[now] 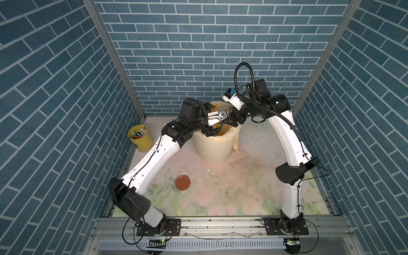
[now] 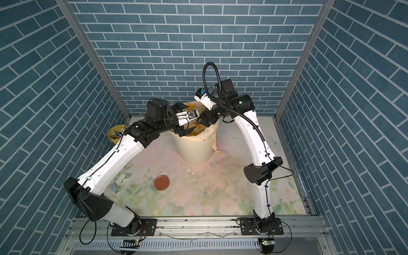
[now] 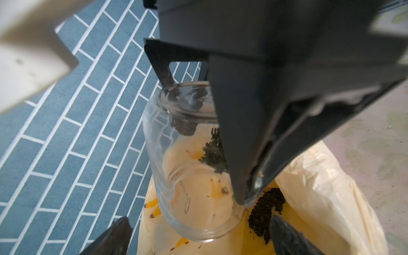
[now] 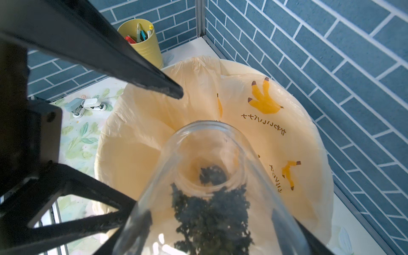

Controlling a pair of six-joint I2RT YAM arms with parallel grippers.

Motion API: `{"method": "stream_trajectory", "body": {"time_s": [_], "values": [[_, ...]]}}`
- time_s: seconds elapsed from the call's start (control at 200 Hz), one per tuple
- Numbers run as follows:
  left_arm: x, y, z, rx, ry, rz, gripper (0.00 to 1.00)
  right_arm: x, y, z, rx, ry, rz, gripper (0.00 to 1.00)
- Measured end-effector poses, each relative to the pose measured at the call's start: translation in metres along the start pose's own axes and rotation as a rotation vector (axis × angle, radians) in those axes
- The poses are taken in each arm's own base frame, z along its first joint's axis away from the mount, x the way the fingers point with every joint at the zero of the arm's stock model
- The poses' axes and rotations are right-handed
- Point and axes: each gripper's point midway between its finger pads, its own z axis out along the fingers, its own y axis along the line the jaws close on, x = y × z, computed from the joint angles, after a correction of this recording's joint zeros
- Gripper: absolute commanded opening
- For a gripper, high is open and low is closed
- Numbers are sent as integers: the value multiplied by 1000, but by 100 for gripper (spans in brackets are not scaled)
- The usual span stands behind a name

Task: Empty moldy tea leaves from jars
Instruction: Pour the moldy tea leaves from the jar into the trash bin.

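Blue-brick booth [image 1: 198, 55]: jar [image 3: 176, 176] steeply mouth-down.

One jar [image 3: 187, 187], clear glass, tipped mouth-down over the banana-print bag [image 3: 320, 198], clamped in my right gripper [image 3: 213, 164]. Contents: moldy tea leaves [image 3: 265, 212], one clump inside, one beside the mouth. My left gripper [image 3: 198, 231]: fingers spread, touching nothing.

I'm in a robot lab booth got up as a home corner, look: brick-print walls [image 1: 198, 44] on metal posts [image 1: 114, 55], my arms [image 1: 154, 159] bolted to a rail [image 1: 220, 225] up front, and a floral mat [image 1: 231, 198] carrying a lined bin [image 1: 214, 152] and a pen cup [image 1: 143, 141].
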Motion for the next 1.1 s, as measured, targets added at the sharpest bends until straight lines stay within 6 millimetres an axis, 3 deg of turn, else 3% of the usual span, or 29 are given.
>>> {"method": "stream_trajectory", "body": {"time_s": [0.345,0.6,1.1], "values": [[-15,-7,4,171,-95,-20,99,3,9,6,-62,1,-15,0],[-9,-15,18,242,-83,-34,99,5,12,6,-76,6,-12,0],[-2,-9,32,211,-53,-63,99,2,22,6,-129,-13,-16,0]]}}
